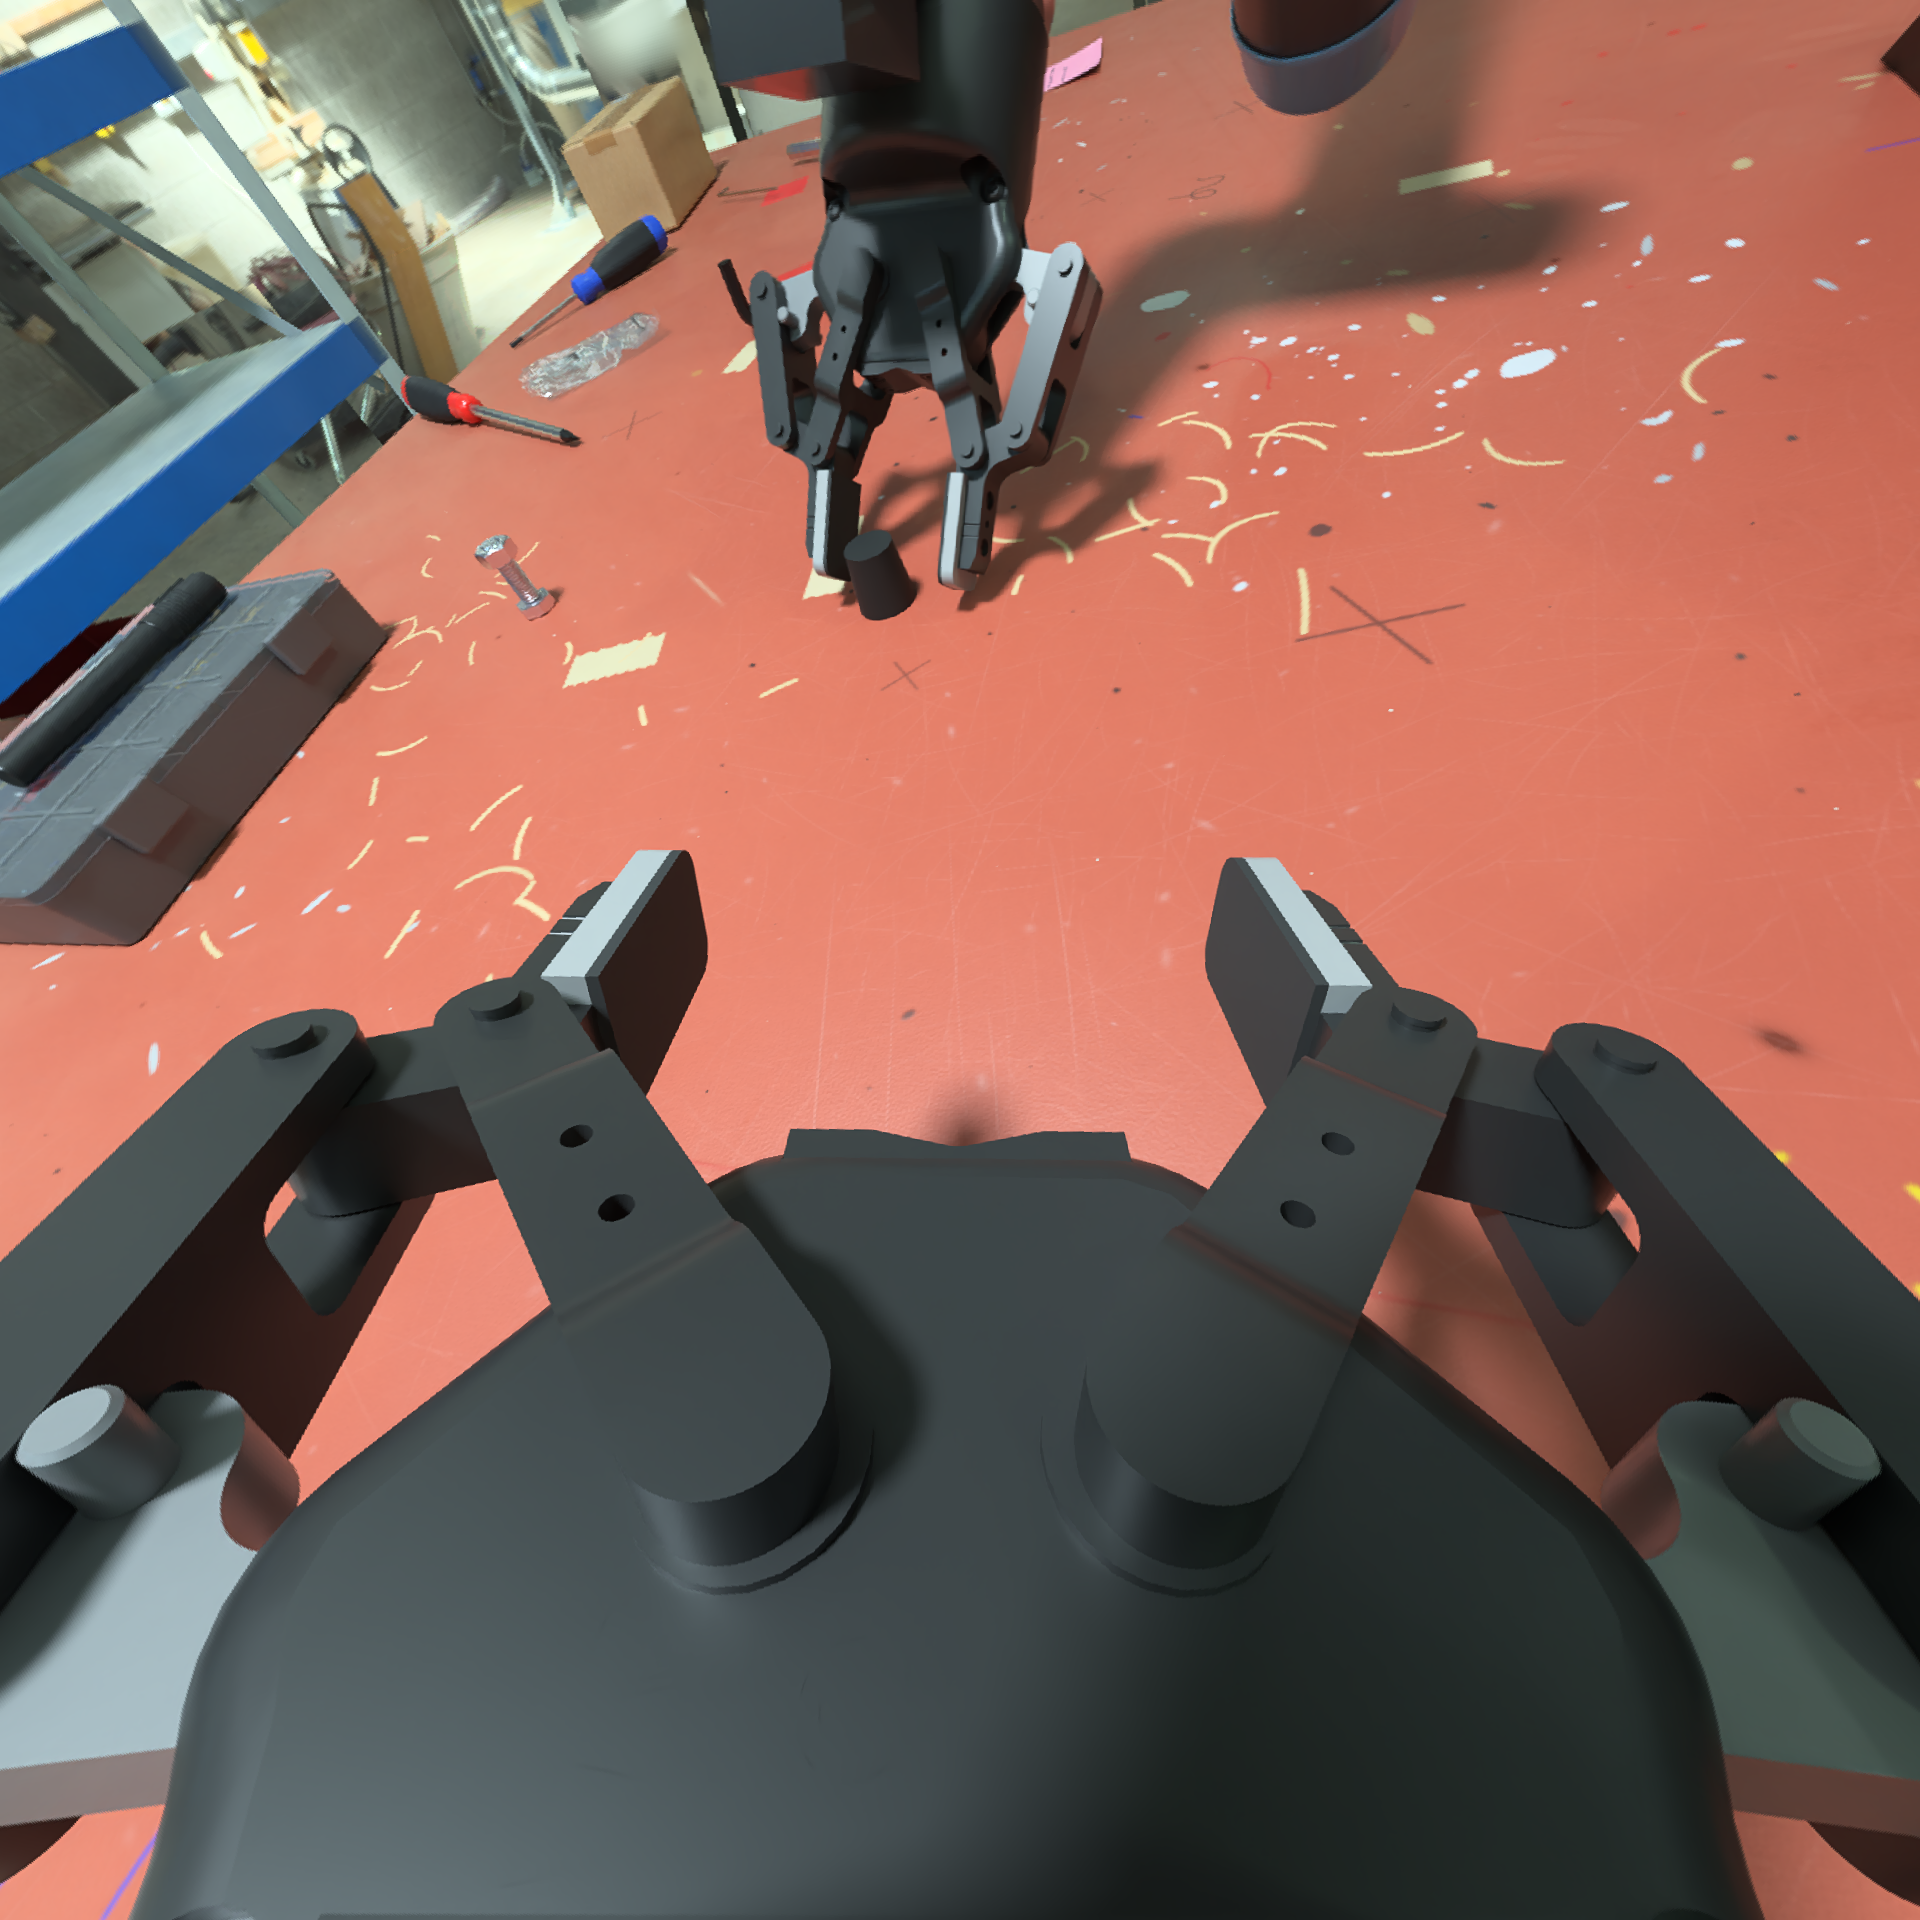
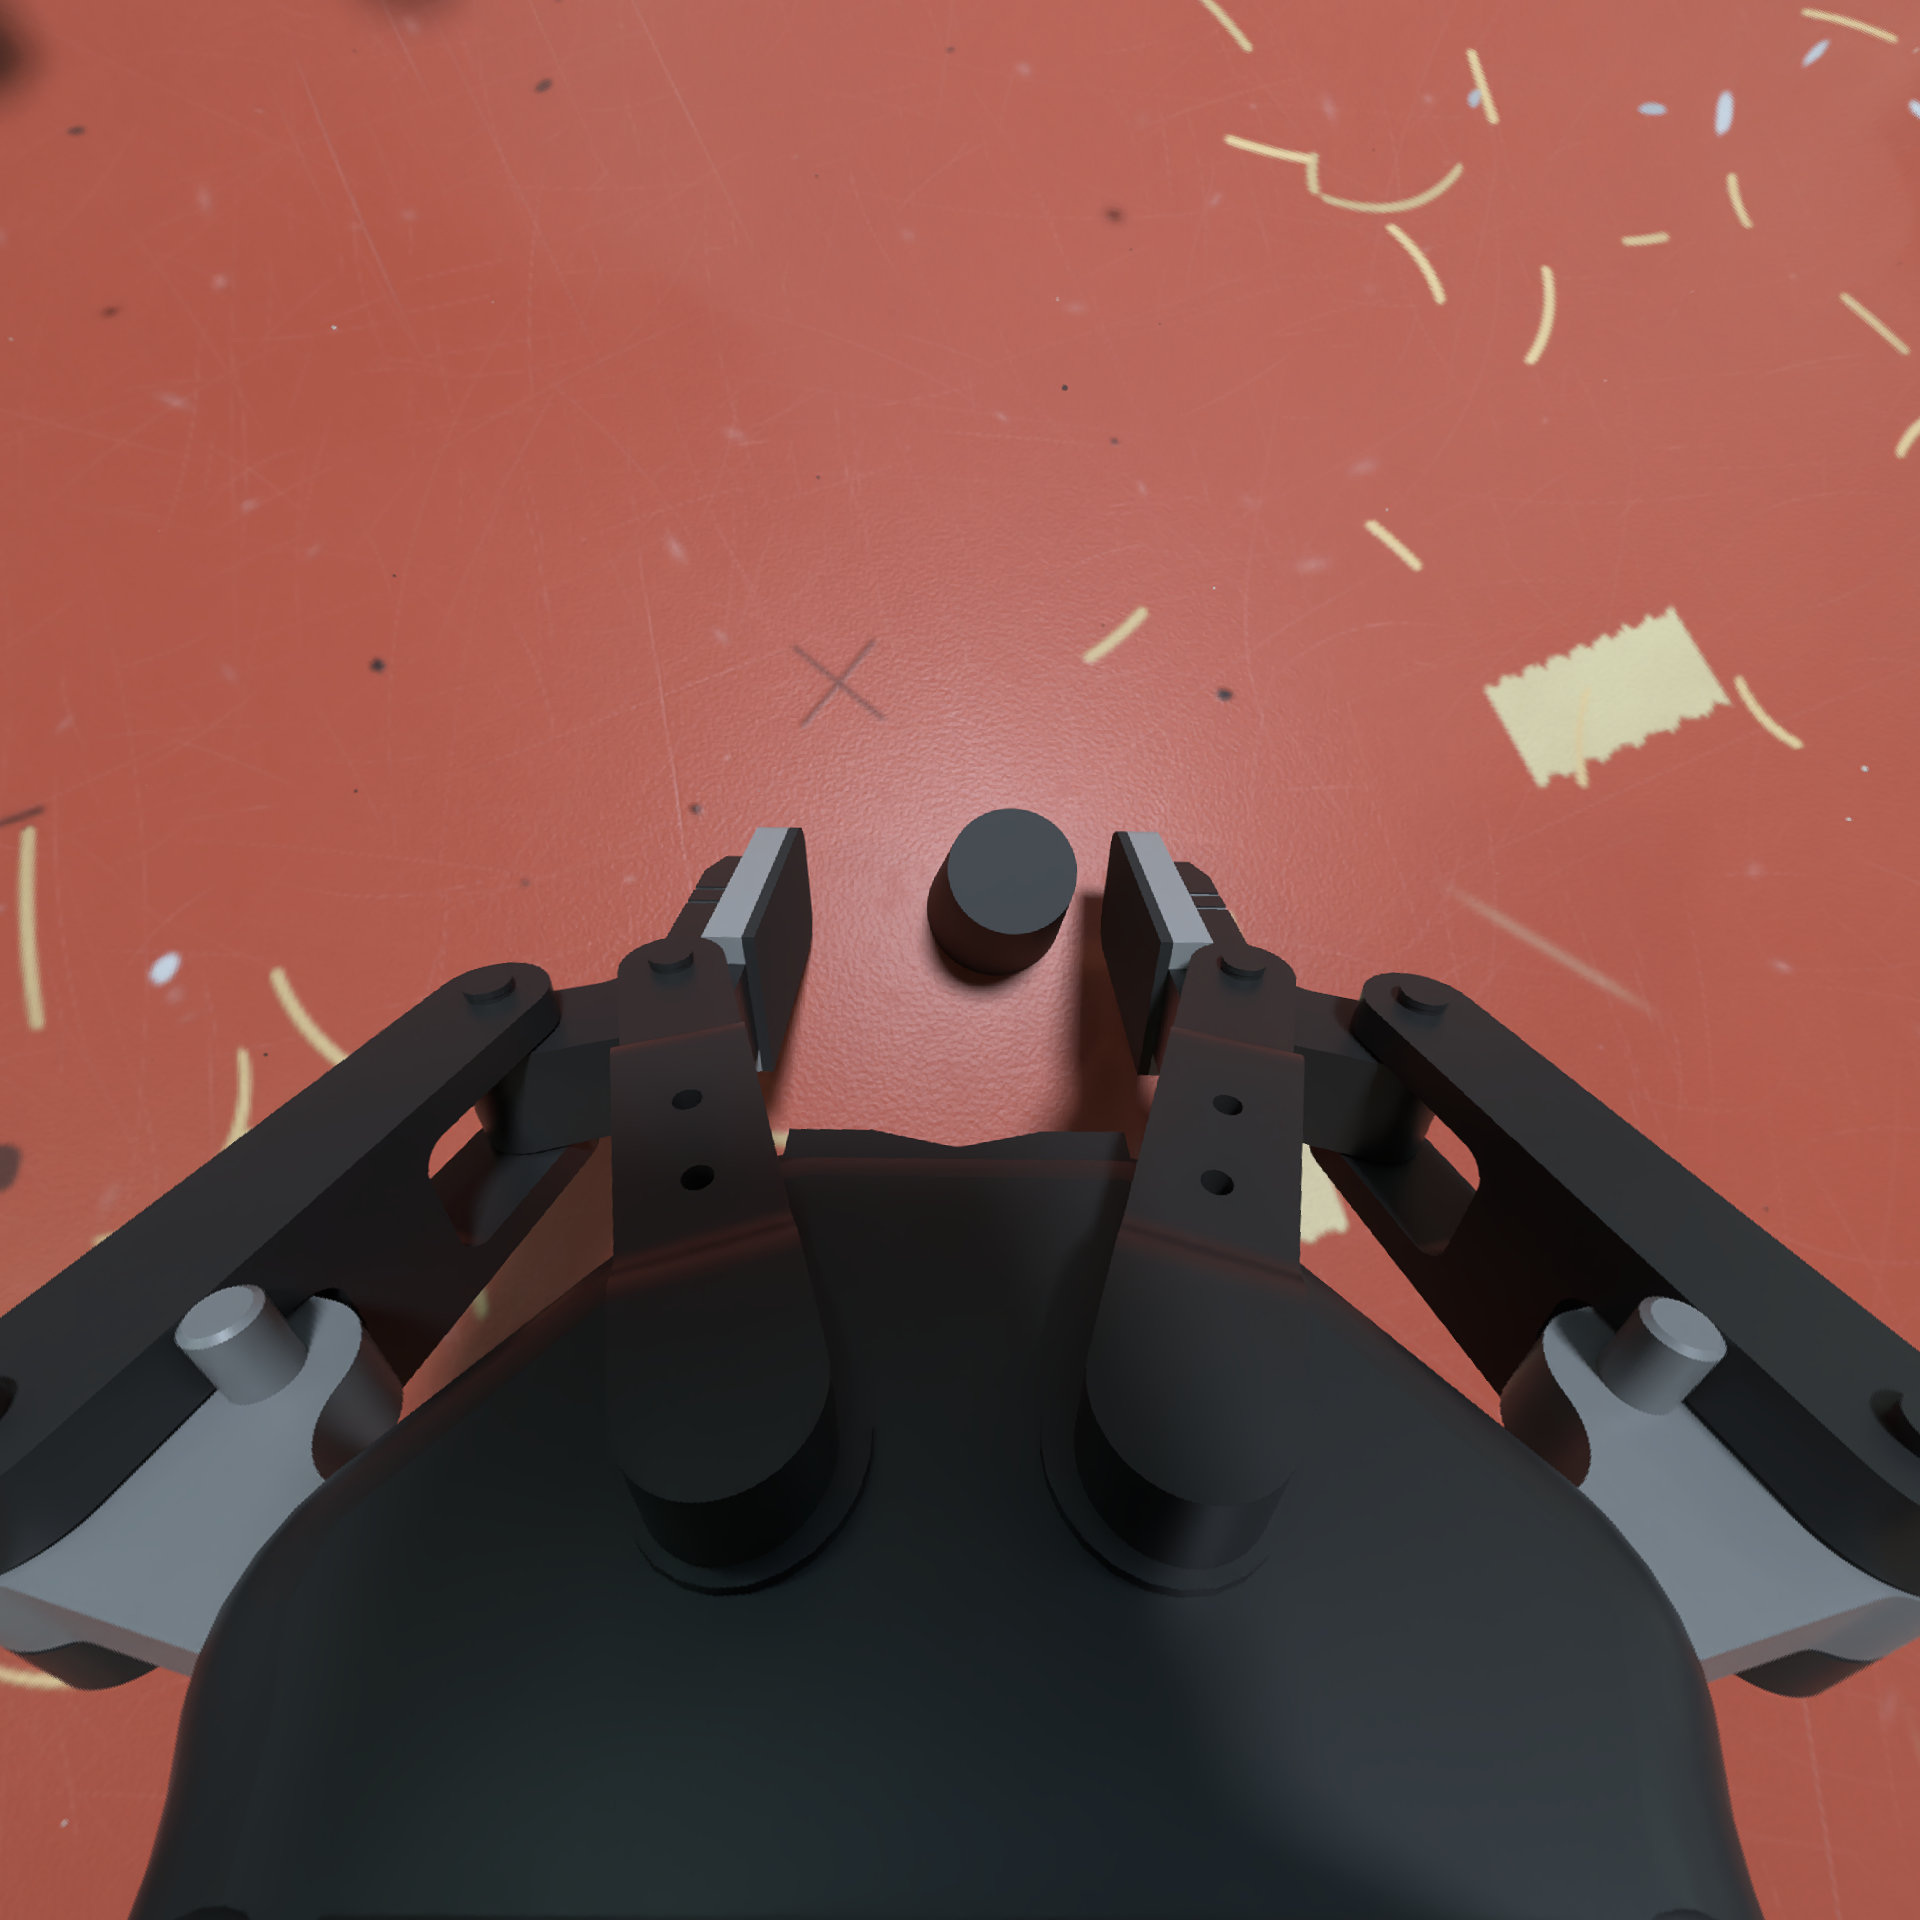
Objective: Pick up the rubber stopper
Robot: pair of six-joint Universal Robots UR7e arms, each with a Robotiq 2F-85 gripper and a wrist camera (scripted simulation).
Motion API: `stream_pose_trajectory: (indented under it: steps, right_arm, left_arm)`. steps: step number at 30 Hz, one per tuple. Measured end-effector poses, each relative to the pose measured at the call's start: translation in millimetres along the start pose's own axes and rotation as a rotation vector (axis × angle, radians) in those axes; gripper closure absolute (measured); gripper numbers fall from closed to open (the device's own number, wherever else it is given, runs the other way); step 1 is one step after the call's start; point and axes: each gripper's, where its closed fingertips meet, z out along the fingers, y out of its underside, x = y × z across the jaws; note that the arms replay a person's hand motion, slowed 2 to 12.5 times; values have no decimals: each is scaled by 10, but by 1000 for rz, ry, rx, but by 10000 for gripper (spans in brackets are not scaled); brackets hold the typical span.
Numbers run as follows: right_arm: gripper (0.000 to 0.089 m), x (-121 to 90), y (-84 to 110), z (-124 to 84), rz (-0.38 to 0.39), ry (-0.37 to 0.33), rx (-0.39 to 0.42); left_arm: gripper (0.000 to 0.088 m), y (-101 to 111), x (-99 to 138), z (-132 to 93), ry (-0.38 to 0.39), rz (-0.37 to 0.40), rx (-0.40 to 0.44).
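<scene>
1. Rubber stopper (image 1: 881, 575), seen in the left wrist view, is a small dark tapered plug standing upright on the red surface (image 1: 1039, 810), far from this camera and a little left of centre.
2. In that view the right gripper (image 1: 896, 556) points down over the stopper with its fingers parted; the stopper sits between them, closer to the finger on the left, and whether it touches that one I cannot tell.
3. The left gripper (image 1: 956, 935) fills the near part of the view, fingers spread wide with nothing between them, well apart from the stopper.
4. At the left lie a bolt (image 1: 514, 577), a red-handled screwdriver (image 1: 483, 408), a blue-handled screwdriver (image 1: 597, 275), a crumpled clear wrapper (image 1: 587, 355), a grey case (image 1: 166, 748) with a black cylinder on top, and farther off a cardboard box (image 1: 639, 156).
5. In the right wrist view the stopper (image 2: 1003, 891) shows its flat round top, standing between the fingers (image 2: 774, 925) of the right gripper (image 2: 956, 935).
6. The fingers are partly open and hold nothing: a clear gap of surface (image 2: 520, 468) shows left of the stopper, while the finger on the right is just beside it with only a sliver between.
7. A pencilled cross and a pale scrap of tape (image 2: 1605, 694) mark the surface beyond.
</scene>
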Motion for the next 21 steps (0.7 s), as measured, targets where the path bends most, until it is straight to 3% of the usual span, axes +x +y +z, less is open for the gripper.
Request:
stream_pose_trajectory:
  steps: [8, 15, 21]
  right_arm:
    - [459, 6, -15, 36, 21, -37, 13]
    - [646, 70, -29, 33, 31, -25, 35]
    - [649, 75, -34, 33, 51, -32, 45]
  left_arm:
    - [59, -29, 143, 76, 18, 0, -6]
    - [85, -78, 279, 155, 43, -11, 5]
    - [122, -113, 376, 245, 55, -24, 9]
